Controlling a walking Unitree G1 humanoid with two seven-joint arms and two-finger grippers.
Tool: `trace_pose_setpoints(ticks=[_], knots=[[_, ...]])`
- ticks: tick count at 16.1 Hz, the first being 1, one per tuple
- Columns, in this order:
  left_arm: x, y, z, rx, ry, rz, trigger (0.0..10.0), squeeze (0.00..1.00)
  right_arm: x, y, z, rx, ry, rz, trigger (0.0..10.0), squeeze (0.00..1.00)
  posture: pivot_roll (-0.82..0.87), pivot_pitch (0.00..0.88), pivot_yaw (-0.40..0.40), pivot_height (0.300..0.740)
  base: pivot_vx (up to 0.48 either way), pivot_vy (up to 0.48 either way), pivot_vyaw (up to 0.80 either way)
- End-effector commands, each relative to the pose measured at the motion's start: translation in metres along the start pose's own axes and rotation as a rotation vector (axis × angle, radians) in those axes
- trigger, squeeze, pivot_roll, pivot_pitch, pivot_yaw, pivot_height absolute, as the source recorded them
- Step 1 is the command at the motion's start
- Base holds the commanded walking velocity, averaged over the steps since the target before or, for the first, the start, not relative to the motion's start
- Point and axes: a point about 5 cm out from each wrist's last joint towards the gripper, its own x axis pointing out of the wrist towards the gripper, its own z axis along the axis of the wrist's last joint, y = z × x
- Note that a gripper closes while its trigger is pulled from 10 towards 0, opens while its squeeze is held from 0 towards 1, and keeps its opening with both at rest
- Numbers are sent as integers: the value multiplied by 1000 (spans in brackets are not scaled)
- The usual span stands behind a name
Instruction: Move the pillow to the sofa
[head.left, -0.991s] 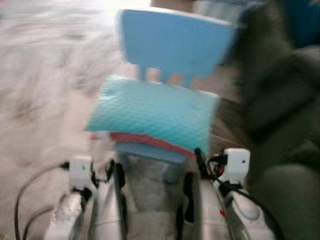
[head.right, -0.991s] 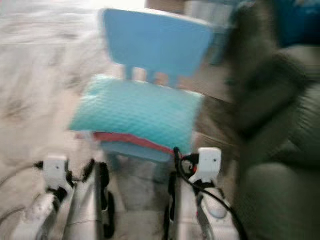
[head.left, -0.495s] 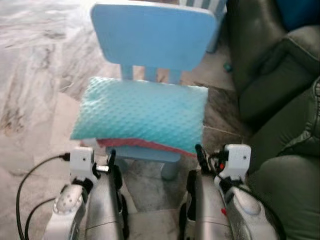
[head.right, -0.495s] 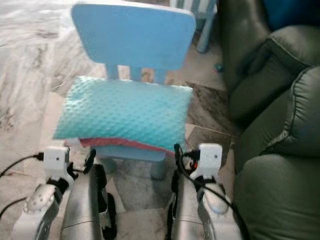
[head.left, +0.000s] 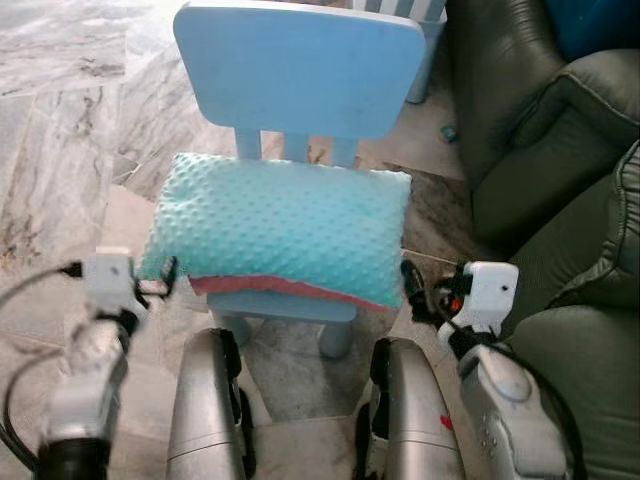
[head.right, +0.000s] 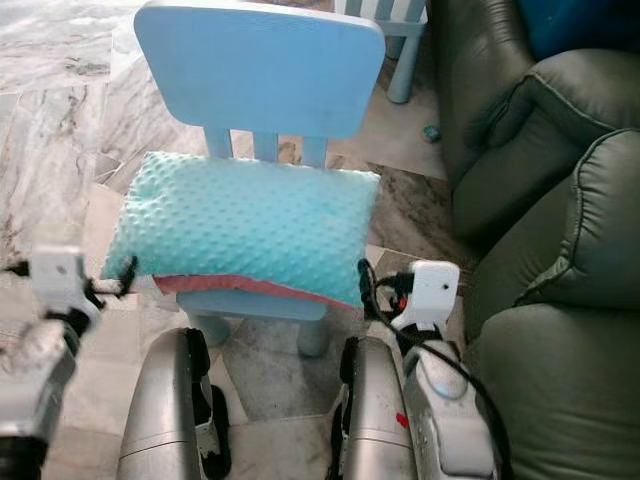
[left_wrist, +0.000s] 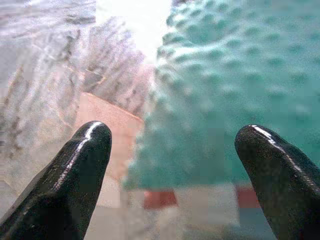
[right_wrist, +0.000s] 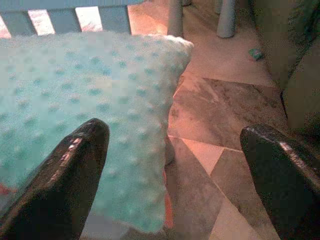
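Note:
A teal dotted pillow (head.left: 280, 225) with a red underside lies flat on the seat of a small blue chair (head.left: 300, 65). My left gripper (head.left: 160, 285) is at the pillow's left front corner. In the left wrist view its fingers (left_wrist: 75, 170) stand wide open, with the pillow's corner (left_wrist: 225, 100) just ahead of them. My right gripper (head.left: 412, 295) is at the pillow's right front corner. Its fingers (right_wrist: 65, 180) are also open, with the pillow's edge (right_wrist: 90, 100) between and ahead of them. The dark green sofa (head.left: 560, 150) is close by on the right.
The chair stands on a grey and pink marble floor (head.left: 70, 130). Pale blue furniture legs (head.left: 418, 60) stand behind the chair, and a small green object (head.left: 447, 131) lies on the floor beside the sofa. My silver legs (head.left: 205, 410) are just in front of the chair.
The view has steadied from blur. My left arm has swung outward to the pillow's left corner, and my right arm has shifted out towards the right corner.

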Motion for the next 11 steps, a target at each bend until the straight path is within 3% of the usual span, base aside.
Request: trace_pose_setpoints(ticks=[1, 5, 8, 11], knots=[[0, 13, -7, 0, 31, 48, 10000, 0, 1, -1, -1, 43, 21, 15, 10000, 0, -80, 366, -38, 560, 0, 0, 0], [27, 23, 1, -27, 82, 89, 10000, 0, 20, 11, 8, 262, 50, 154, 10000, 0, -82, 393, -44, 560, 0, 0, 0], [45, 26, 17, -16, 60, 90, 10000, 0, 35, 8, 16, 252, 38, 172, 10000, 0, -102, 416, -48, 560, 0, 0, 0], [57, 33, 38, -16, 16, 140, 10000, 0, 53, -6, 21, 230, 40, 125, 10000, 0, -104, 436, -53, 560, 0, 0, 0]])
